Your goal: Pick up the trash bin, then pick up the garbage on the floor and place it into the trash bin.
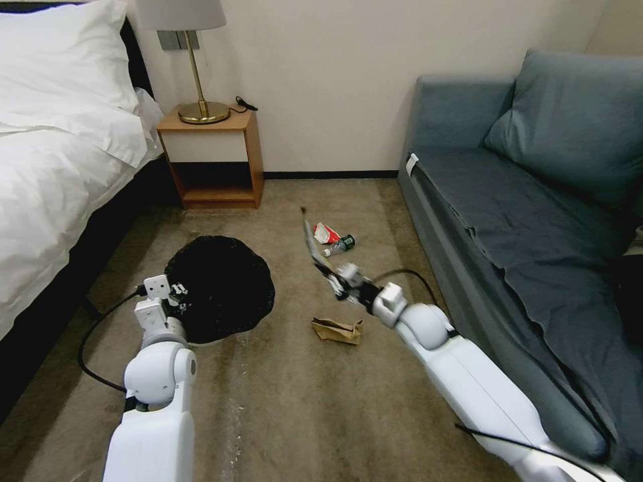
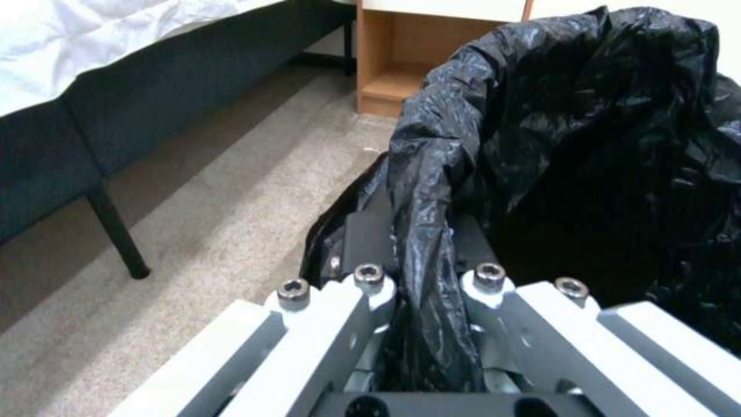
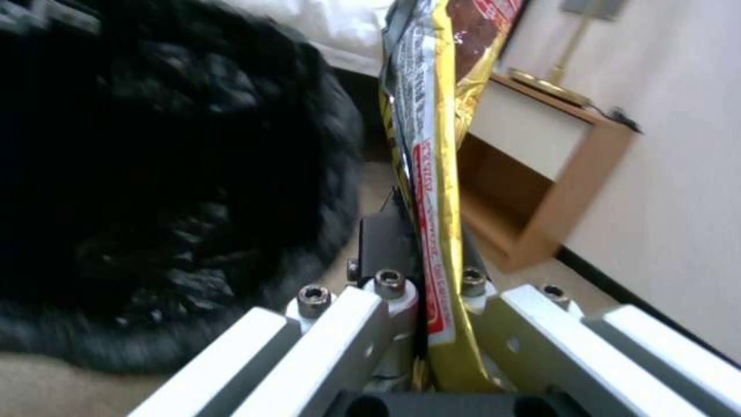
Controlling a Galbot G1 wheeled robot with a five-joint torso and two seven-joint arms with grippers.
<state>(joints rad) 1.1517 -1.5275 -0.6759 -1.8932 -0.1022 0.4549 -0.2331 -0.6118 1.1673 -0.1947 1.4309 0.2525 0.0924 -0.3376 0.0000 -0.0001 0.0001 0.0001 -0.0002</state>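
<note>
- Left gripper (image 2: 421,278) is clamped on the rim of the trash bin (image 1: 221,288), pinching the black liner bag (image 2: 587,133) where it folds over the edge. Pinching the rim likely keeps the mouth of the bin facing up and open for drops.
- The bin sits just ahead of the left gripper; whether it rests on the carpet (image 1: 281,402) or hangs just above it cannot be told.
- Right gripper (image 3: 425,272) is closed on the snack wrapper (image 3: 428,116), gripping its lower end, so the wrapper stands up stiffly beyond the fingertips.
- In the right wrist view the bin looms close beside the wrapper, so the wrapper appears to be on its way to the bin's mouth. Judgement: first piece of garbage in hand, not yet dropped.
- Beyond the right gripper, the red-and-white packet (image 1: 326,233) and small bottle (image 1: 340,245) lie together on the carpet.
- The crumpled paper bag (image 1: 337,330) lies just beneath and beside the right wrist.
- Three pieces remain on the floor; the task seems early.
- Risk: the tall wrapper could catch the liner's edge.
</note>
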